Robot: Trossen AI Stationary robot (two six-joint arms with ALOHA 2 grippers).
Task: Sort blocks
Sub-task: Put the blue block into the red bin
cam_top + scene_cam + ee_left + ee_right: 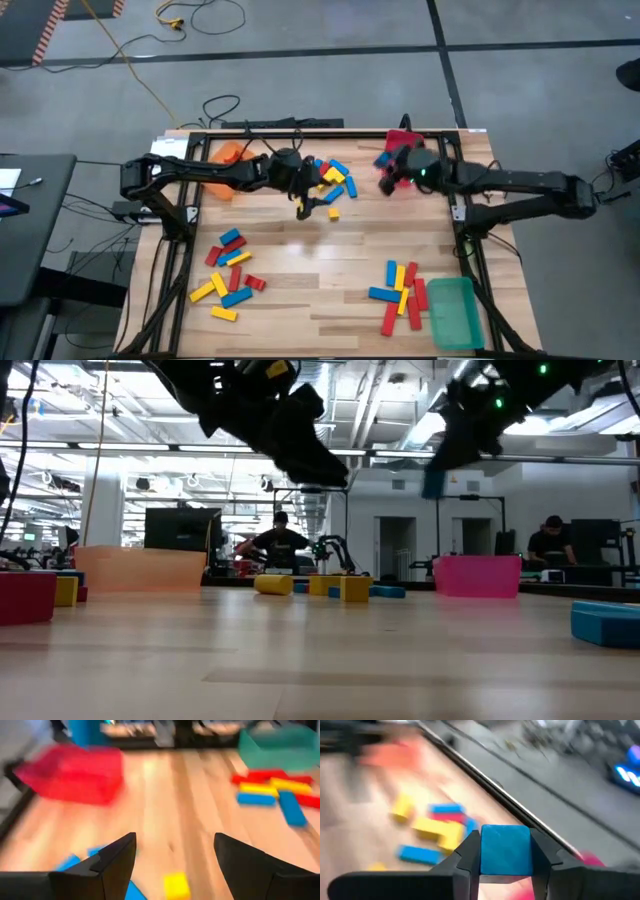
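Note:
Red, blue and yellow blocks lie in three piles: one at the far middle, one near left, one near right. My left gripper hangs open above the table beside the far-middle pile; in the left wrist view its fingers stand apart over a yellow block and touch nothing. My right gripper is raised next to the red bin and is shut on a blue block. In the low view both grippers are well above the tabletop. My right gripper pinches the blue block between its two fingers, one on each of two opposite side faces. The block is lifted clear of the table, and its end face shows square between the fingertips.
An orange bin stands at the far left, the red bin at the far right, a green bin at the near right corner. Bare wood lies between the piles. Beyond the table, people sit in the room.

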